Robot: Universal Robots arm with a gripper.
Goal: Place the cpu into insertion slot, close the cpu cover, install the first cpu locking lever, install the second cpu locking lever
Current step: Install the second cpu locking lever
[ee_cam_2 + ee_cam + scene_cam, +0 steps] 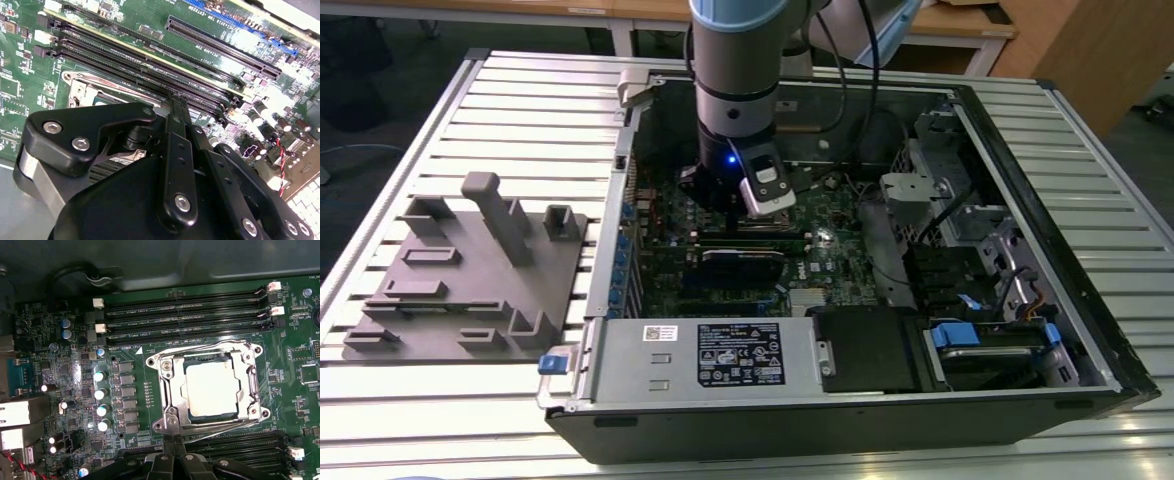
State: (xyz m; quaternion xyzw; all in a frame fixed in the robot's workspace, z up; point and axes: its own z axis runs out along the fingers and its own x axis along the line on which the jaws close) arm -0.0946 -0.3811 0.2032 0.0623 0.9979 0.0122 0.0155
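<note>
In the first wrist view the cpu (210, 387) lies flat in the insertion slot (185, 410), its pale metal top showing through the cut-out of the cpu cover (171, 390), which is down over it. One locking lever (200, 347) runs along the side by the memory slots. The other lever (220, 426) runs along the side nearest my gripper (173, 441). My gripper's fingers are together at that lever's corner; I cannot tell whether they touch it. The second wrist view shows the gripper (176, 102) shut above the socket's edge. In the exterior view the gripper (720, 198) is low inside the computer case (1067, 200).
Long black memory slots (190, 307) flank the socket on both sides. Capacitors (101, 400) stand beside it. In the exterior view a white-labelled power supply (707, 355) sits at the case's near edge, a drive cage (961, 210) at the exterior view's right, a grey fixture block (467, 270) at its left.
</note>
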